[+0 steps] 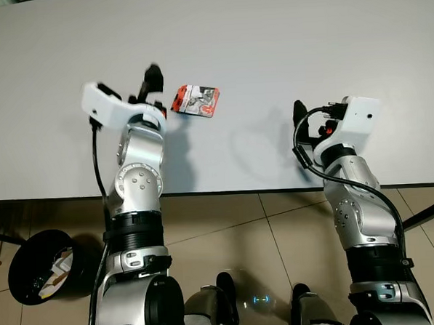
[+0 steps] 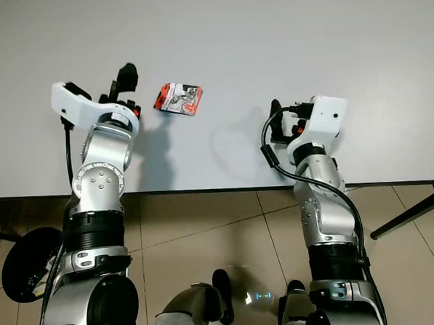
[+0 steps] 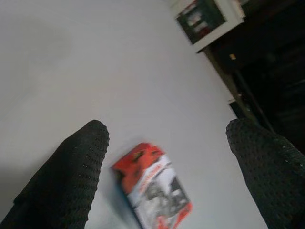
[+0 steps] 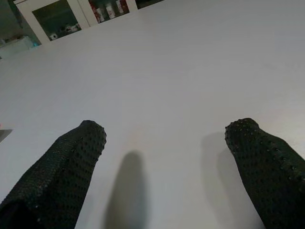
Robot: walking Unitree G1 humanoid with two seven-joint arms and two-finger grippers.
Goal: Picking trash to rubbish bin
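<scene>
- The table (image 1: 284, 50) carries your one piece of trash; the bin (image 1: 35, 267) stands on the floor beside your left arm.
- Your right gripper (image 4: 167, 157) hovers wide open and empty, well apart.
- Your left gripper (image 3: 167, 157) is nearer, wide open, empty.
- The packet (image 1: 195, 101) lies just ahead of it, long axis slanting across the gap.

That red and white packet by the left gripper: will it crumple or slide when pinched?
The red and white packet lies flat and thin on the smooth white table, so it will probably skid if nudged sideways. It looks like a light, flexible wrapper, likely to buckle rather than resist. The left gripper, fingers spread, frames it.
</scene>
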